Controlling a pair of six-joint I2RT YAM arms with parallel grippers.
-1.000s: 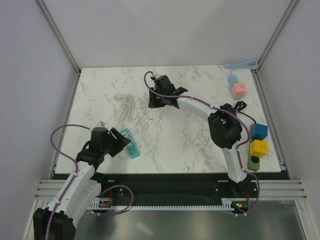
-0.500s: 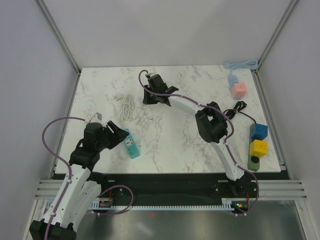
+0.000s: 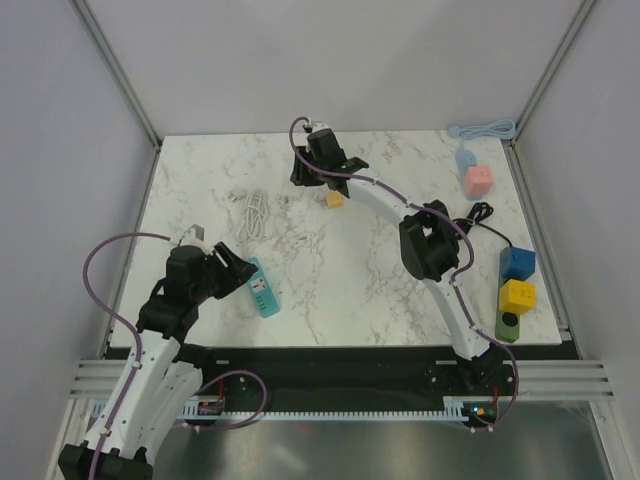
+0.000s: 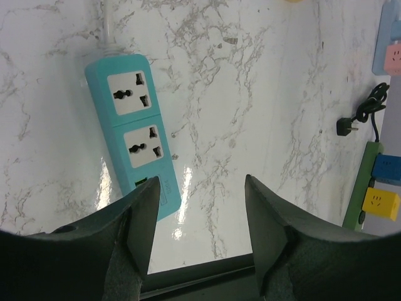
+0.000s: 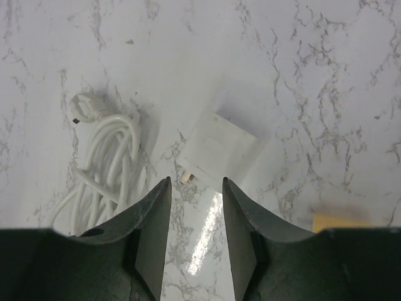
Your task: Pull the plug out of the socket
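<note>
Left gripper [image 4: 200, 188], jaws apart, over empty teal power strip [image 4: 133, 138]; right gripper [image 5: 195, 182], likewise spread, beyond strip with white plug adapter [image 5: 219, 150]. Descent could snag cable coil [image 5: 106, 157].

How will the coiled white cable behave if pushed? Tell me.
Probably floppy: the white cable lies in loose loops, so a push would likely spread them rather than slide it whole. Likely light, with its plug end trailing.

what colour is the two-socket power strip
Teal two-socket power strip, white outlet faces; clearest in left wrist view.
</note>
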